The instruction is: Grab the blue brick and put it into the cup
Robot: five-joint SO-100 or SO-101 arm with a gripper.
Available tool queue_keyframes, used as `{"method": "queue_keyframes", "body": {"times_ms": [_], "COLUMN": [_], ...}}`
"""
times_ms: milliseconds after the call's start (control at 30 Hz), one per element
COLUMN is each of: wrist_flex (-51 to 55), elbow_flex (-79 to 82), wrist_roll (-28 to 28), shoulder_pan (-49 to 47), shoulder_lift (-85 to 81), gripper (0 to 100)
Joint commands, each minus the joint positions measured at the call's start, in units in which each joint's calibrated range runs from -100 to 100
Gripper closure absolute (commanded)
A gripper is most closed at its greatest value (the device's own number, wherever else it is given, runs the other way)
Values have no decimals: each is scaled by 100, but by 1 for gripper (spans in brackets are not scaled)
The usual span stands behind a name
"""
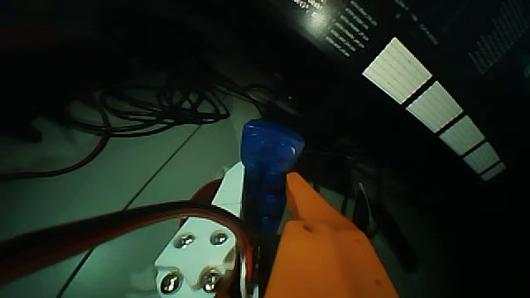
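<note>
- Between the white finger (228,194) and the orange finger (319,228) of the hand (267,186), in the wrist view, sits the blue brick (269,178), gripped along its lower part with its upper end sticking out past the fingertips.
- That hand is closed narrow on the brick: the white finger presses its left face and the orange one its right, and no gap shows on either side.
- As framed, the brick's long axis runs nearly upright, leaning slightly left toward its top, in line with the fingers and not across them.
- Its round studs show near the top end, facing the camera.
- Below and behind the brick lies a pale table (124,174), well apart from it, so I judge the brick is lifted clear, not resting on anything.
- Dark cables (157,108) sprawl across that table at upper left, and a red wire (108,219) runs along the arm toward the bottom of the frame.
- At upper right a dark surface carries bright white striped panels (422,91); what they belong to is too dim to tell.
- I can't make out for certain whether any cup appears in this view, so which way it lies from the hand cannot be told.
- My judgement is that the grab is done and the carry to the cup remains.
- With the brick pointing out along the fingers, the drop should work best with the hand tipped over the cup's mouth, brick end first, before the fingers part.
</note>
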Motion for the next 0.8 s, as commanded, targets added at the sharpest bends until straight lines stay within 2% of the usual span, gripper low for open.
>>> {"method": "queue_keyframes", "body": {"times_ms": [0,267,533,767], "wrist_flex": [-227,-268,-268,-235], "elbow_flex": [-30,-20,-11,-2], "wrist_roll": [-25,-35,48,63], "shoulder_pan": [-50,-116,-133,-133], "shoulder_lift": [33,119,59,-36], "gripper": [100,99,74,68]}}
